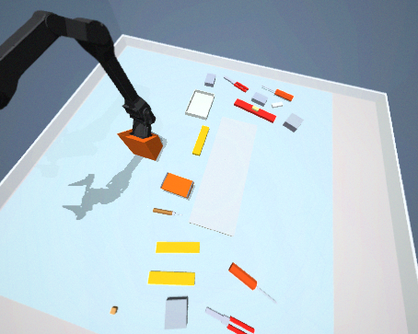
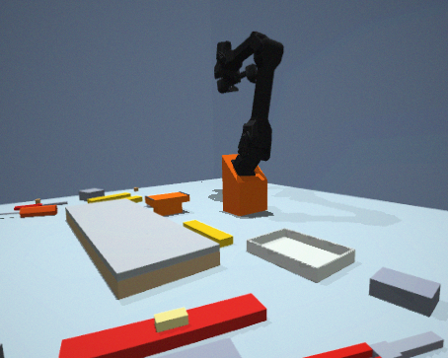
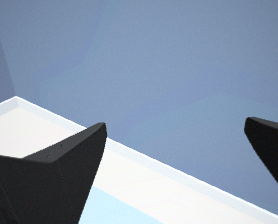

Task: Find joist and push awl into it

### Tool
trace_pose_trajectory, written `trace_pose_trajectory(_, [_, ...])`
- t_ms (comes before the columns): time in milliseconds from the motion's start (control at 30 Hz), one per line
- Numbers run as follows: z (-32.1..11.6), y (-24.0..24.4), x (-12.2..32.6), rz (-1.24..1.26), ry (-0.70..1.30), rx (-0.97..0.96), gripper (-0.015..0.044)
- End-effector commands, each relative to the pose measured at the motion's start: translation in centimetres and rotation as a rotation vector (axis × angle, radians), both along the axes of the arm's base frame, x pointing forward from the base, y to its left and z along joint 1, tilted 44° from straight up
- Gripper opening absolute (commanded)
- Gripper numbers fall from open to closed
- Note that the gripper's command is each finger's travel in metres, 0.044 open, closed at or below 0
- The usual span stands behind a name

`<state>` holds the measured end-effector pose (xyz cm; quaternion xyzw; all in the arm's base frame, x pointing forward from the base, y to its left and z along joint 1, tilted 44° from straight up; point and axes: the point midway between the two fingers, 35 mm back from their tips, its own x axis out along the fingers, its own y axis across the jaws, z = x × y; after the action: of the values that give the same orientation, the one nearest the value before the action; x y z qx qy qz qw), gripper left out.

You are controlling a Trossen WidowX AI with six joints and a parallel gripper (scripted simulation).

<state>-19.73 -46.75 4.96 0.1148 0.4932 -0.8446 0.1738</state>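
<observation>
My gripper (image 3: 173,126) is open and empty, with its two black fingers wide apart in the wrist view. It is raised high above the table in the exterior view. The orange stud finder (image 1: 177,185) (image 2: 168,203) stands beside the left long side of the pale grey floor panel (image 1: 226,175) (image 2: 138,237), off the panel. The awl (image 1: 163,212) lies near the stud finder, its wooden handle to the left and its thin tip toward the panel. The shallow tray (image 1: 200,105) (image 2: 281,260) is empty. No hole is visible in the panel; the joist is hidden.
A yellow bar (image 1: 201,140) (image 2: 207,232) lies between panel and arm base (image 1: 145,148) (image 2: 245,194); two more lie below the awl in the top view. A red level (image 1: 262,113) (image 2: 222,316) lies beyond the panel. Screwdrivers, pliers and several grey blocks lie around. A raised rim borders the table.
</observation>
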Motion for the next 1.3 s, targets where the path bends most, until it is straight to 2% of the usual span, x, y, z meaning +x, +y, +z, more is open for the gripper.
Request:
trace_pose_trajectory(0, [-4.1,-0.6,6.4,0.223,-0.126,0.173,0.044])
trace_pose_trajectory(267, [-9.7,1.2,17.3,0.58,-0.308,0.474,0.044])
trace_pose_trajectory(500, [-13.3,6.5,25.8,0.872,-0.422,0.769,0.044])
trace_pose_trajectory(733, [-15.1,11.2,30.3,1.044,-0.49,0.963,0.044])
trace_pose_trajectory(1000, [-17.1,22.0,37.3,1.324,-0.708,1.343,0.044])
trace_pose_trajectory(1267, [-16.2,34.4,40.7,1.49,-0.968,1.737,0.044])
